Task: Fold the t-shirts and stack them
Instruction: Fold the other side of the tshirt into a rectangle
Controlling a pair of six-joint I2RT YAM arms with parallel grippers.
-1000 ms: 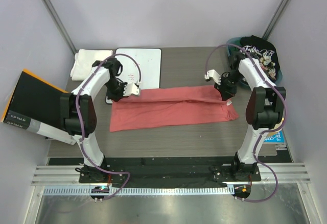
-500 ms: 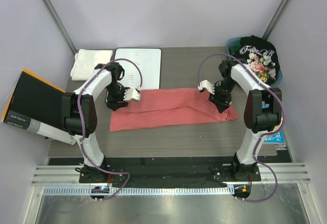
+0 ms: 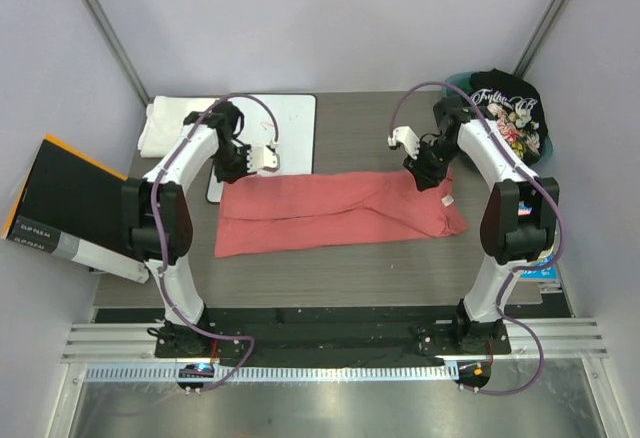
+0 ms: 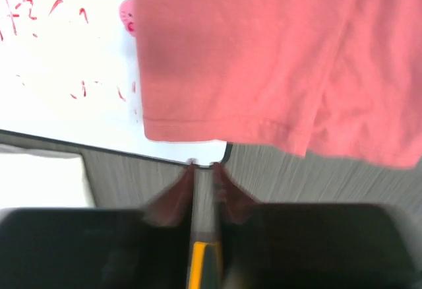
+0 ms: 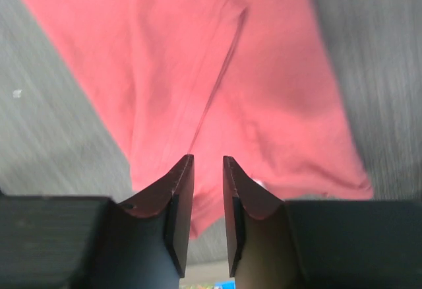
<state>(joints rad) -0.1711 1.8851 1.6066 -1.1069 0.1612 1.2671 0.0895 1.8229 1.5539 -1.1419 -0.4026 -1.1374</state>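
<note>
You've just let go. A second ago both grippers were down on the far edge of the red shirt (image 3: 330, 208). Now they have lifted off it and drawn back toward the far side of the table (image 3: 380, 128).

The left gripper (image 3: 236, 164) hangs over the near left corner of the whiteboard (image 3: 285, 123), just beyond the shirt's left end. Its wrist view is blurred, but the jaws show a thin gap with nothing in it. The right gripper (image 3: 426, 171) hovers above the shirt's right end, jaws slightly apart and empty (that view is sharp, and only cloth lies below them).

The red shirt lies free across the middle of the table as a long, narrow band. Its left end just overlaps the whiteboard, and neither tool touches it.

I'd judge the lengthwise fold laid and released. You still owe it the crosswise folds, then the stacking. The white shirt (image 3: 165, 123) sits folded at the far left. The black shirt (image 3: 505, 108) is heaped at the far right, not yet folded.
</note>
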